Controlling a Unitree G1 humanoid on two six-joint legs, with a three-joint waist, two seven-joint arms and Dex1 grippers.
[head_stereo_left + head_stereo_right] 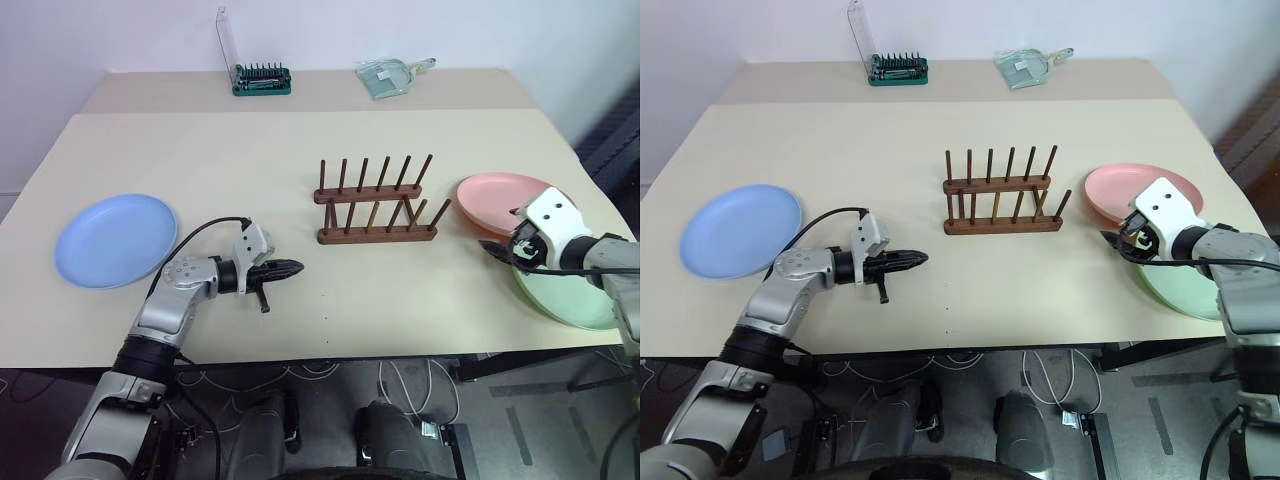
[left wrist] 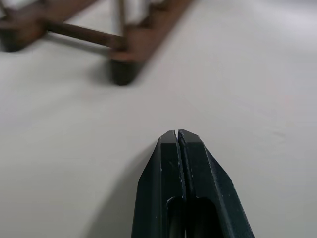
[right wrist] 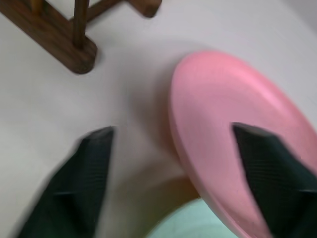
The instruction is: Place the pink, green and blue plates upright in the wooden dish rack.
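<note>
Two grippers hover nearest: the left gripper [image 1: 292, 267], fingers clenched together and empty, left of the wooden dish rack [image 1: 376, 205]; the right gripper [image 3: 173, 148], fingers spread, right of it over the pink plate [image 1: 503, 203], which overlaps the green plate [image 1: 570, 298]. The blue plate [image 1: 116, 240] lies flat far left of the rack.

The wooden dish rack [image 1: 998, 192] stands empty at mid-desk [image 1: 940, 280]. The blue plate [image 1: 738, 229] lies flat near the left edge. By the right edge the pink plate [image 1: 1118, 190] overlaps the green plate [image 1: 1180, 290], the right end effector [image 1: 1118, 243] just beside them. The left end effector [image 1: 910, 259] is pinched together near the front edge.
</note>
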